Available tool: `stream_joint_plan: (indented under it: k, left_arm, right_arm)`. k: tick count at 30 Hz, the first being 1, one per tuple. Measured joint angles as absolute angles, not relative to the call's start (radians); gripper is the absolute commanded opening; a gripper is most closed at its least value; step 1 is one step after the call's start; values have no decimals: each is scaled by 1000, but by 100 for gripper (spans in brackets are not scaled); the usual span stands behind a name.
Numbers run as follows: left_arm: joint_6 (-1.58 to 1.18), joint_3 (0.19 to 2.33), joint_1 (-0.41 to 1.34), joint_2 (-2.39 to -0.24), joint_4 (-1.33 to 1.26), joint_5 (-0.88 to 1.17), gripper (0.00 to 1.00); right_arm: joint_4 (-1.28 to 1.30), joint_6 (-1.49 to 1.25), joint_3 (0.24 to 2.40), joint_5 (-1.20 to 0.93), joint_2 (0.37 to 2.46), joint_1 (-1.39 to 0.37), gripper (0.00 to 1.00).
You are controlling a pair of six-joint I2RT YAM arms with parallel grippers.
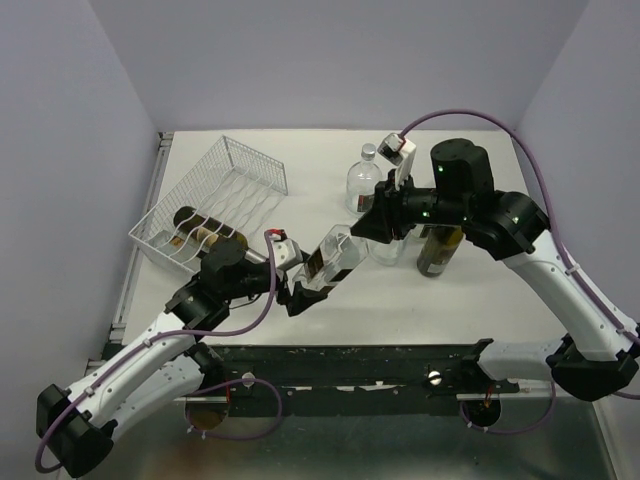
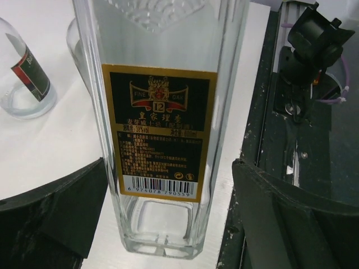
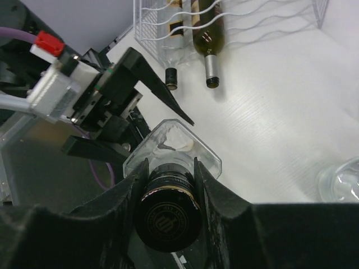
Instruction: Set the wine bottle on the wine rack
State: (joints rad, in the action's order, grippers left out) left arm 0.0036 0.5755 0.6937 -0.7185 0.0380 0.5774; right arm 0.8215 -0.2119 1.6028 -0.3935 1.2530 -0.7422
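Top external: clear glass wine bottle point(image 1: 335, 262) tilts at worktop point(image 1: 470, 305) centre, right tool point(image 1: 368, 226) clamped on its capped neck, left tool point(image 1: 300, 291) wide open flanking its base; rack point(image 1: 228, 180) at ten o'clock. Likely heavy, stiff, slick, breakable; grip square body low.

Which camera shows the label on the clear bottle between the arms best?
Left wrist: the black label is large and faces the lens. Top external shows only a small dark patch on the tilted bottle; right wrist shows just its cap end, no label.
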Motion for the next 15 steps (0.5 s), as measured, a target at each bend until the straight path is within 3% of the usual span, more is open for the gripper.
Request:
stream_joint_plan:
  k: [9, 11, 13, 15]
  left_arm:
    - [12, 579, 694, -810, 23, 648, 98]
    - [17, 582, 694, -815, 24, 649, 86]
    - [23, 589, 694, -814, 25, 650, 61]
    - [43, 598, 695, -813, 32, 652, 47]
  right_arm:
    - [733, -198, 1563, -490, 1218, -742, 0]
    - [726, -196, 1552, -500, 1212, -742, 0]
    - [723, -193, 1543, -505, 1207, -742, 1]
    - [712, -189, 1536, -504, 1203, -742, 1]
